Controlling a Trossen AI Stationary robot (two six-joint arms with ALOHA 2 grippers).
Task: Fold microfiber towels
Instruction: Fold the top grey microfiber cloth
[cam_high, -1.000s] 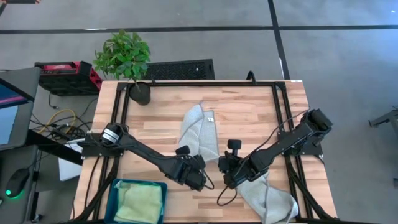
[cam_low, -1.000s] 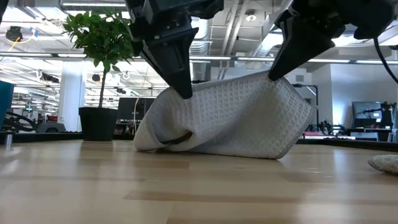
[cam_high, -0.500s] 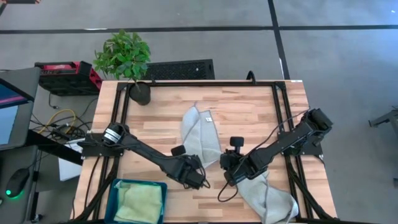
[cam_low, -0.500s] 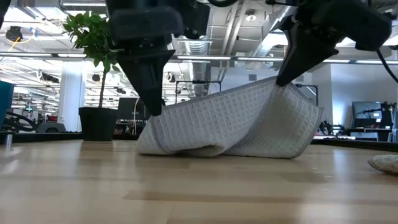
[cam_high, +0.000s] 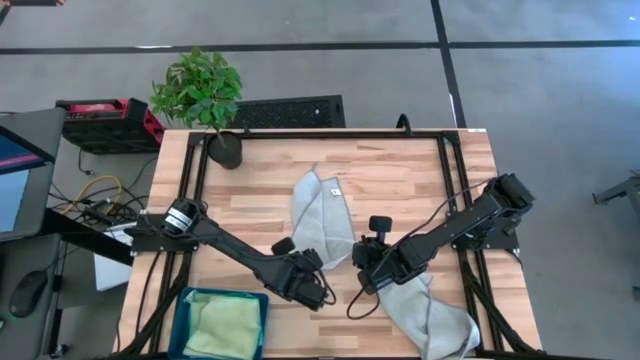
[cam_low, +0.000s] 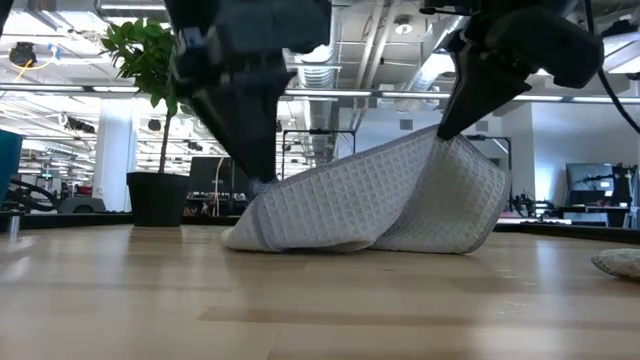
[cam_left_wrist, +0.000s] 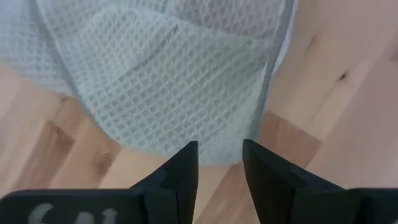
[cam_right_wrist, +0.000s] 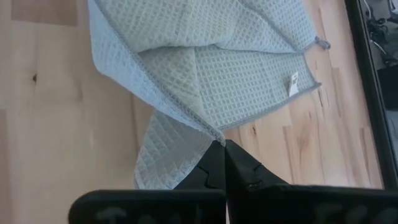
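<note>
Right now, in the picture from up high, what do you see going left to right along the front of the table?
Teal bin with a green towel → left gripper → right gripper → pale grey towel.

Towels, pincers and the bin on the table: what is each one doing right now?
Grey towel with tag: half folded, one corner lifted.
Second grey towel: crumpled at the table's edge.
Green towel: lying in the bin.
Teal bin: holds the green towel.
Left pincer: open, holding nothing.
Right pincer: shut on the tagged towel's corner.
</note>
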